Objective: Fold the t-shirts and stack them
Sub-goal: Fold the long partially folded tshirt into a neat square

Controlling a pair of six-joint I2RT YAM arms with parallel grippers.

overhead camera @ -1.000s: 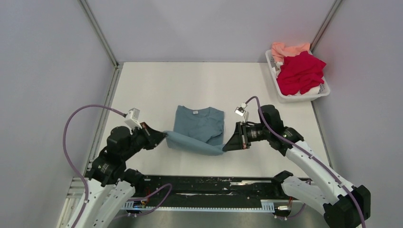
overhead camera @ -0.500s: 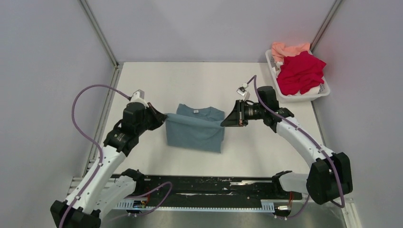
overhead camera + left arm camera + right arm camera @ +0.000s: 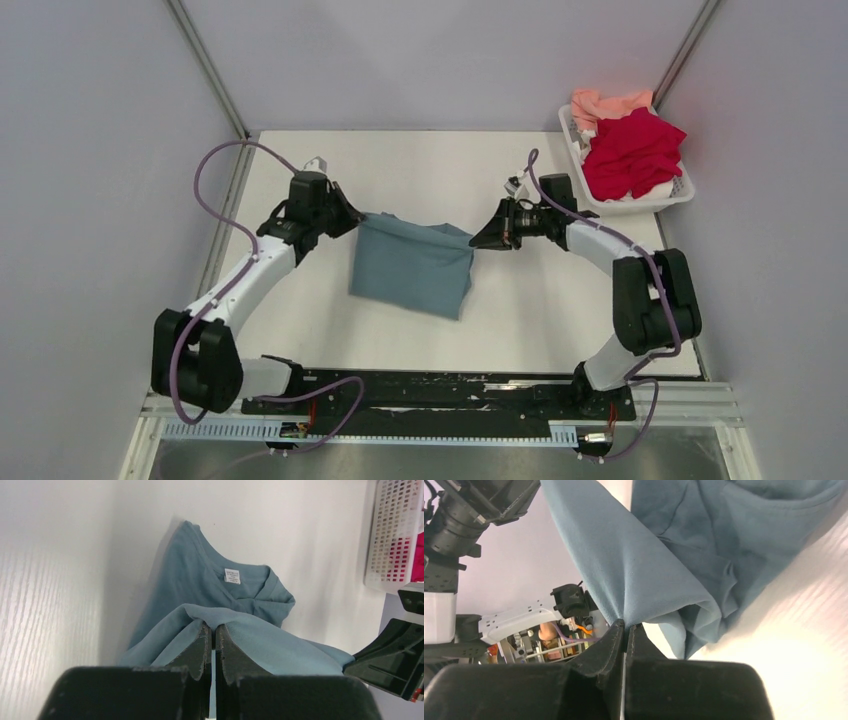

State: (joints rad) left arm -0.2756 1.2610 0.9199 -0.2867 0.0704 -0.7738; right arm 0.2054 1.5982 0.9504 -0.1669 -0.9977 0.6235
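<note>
**Both arms have swept the teal hem away from their bases**

Both pincers have travelled a long way across the counter (image 3: 540, 300) in the last second, from the near side up to the level of the basket's (image 3: 572, 150) near end, carrying the lower edge of the teal t-shirt (image 3: 412, 268) with them. That edge, which was already held fairly straight between them a second ago, is still stretched as a taut line above the rest of the cloth. The collar with its white tag, plain from above before, is now covered in the overhead view; only the left wrist camera sees it, just beyond the lifted edge.

By my reading, the bottom-to-top fold is nearly made: the hem has reached the collar end and only needs laying down and releasing.

The left pincer (image 3: 350, 215) is pressed together on one corner of the hem, on the side far from the basket. The right pincer (image 3: 478, 238) is likewise pinching the other corner, on the side nearer the basket. The shirt's body rests on the counter, well apart from the basket.

Count: at least four garments in all. One teal, in hand. One red t-shirt (image 3: 630, 150), one pink t-shirt (image 3: 605, 103) and at least one white garment, all heaped unfolded in the single basket, the pink at its far end. Two arms, two pincers.
</note>
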